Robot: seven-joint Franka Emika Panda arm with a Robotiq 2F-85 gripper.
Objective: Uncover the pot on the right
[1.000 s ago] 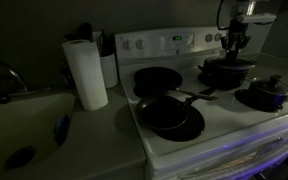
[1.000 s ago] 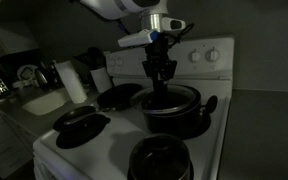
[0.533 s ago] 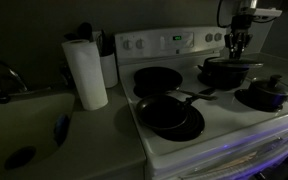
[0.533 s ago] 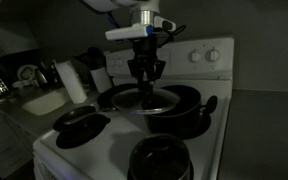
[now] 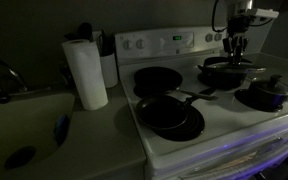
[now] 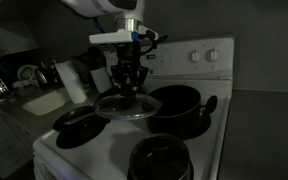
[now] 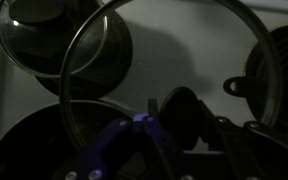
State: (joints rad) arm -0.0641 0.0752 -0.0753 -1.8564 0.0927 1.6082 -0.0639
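The hand (image 7: 149, 122) sits at the bottom edge, its violet-lit fingers (image 7: 112, 140) closed around the dark knob of a round glass lid (image 7: 174, 50) — the lid's rim spans most of the view. Beyond the rim, a shiny dark pan (image 7: 54, 35) lies upper left, and an open black pot (image 7: 29, 140) lower left.

Dim home kitchen — white stove (image 5: 224, 116), sink (image 5: 26, 118), paper towels (image 5: 85, 72)
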